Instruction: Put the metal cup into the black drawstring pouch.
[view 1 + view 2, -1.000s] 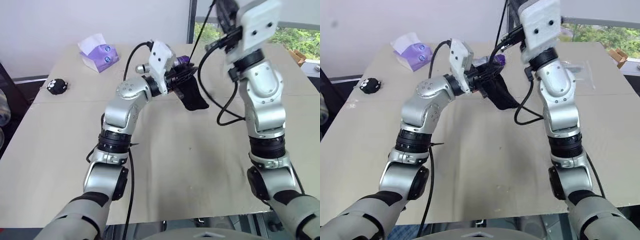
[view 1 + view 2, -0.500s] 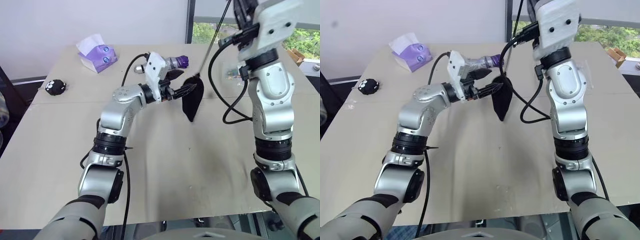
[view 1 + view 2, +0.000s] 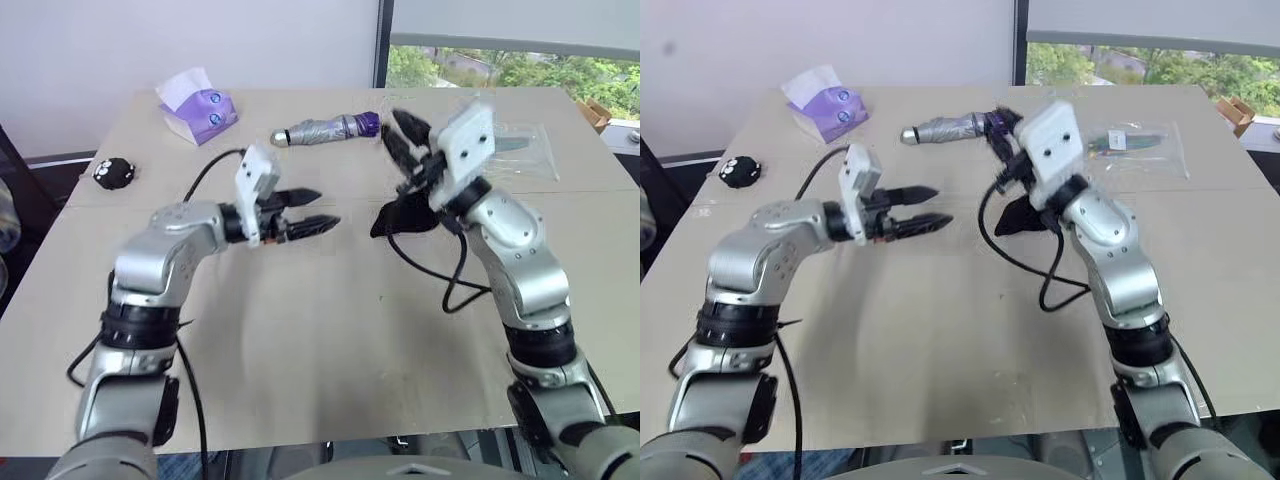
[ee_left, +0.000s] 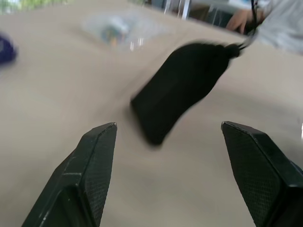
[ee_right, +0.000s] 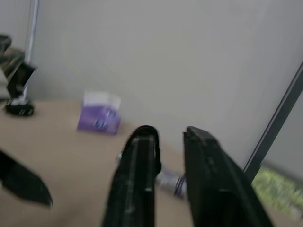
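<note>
Both arms have dropped since the earlier frame, and the pouch [image 3: 405, 217], then hanging between them, now lies on the surface [image 3: 320, 330]. Left end effector [image 3: 305, 211] hovers spread wide and empty, pointing at the pouch. Right end effector [image 3: 405, 140], just above the pouch, has its fingers slightly apart and holds nothing. Left wrist view shows the pouch's cinched neck; the head views show an umbrella [image 3: 325, 128] behind it. No cup is visible.
</note>
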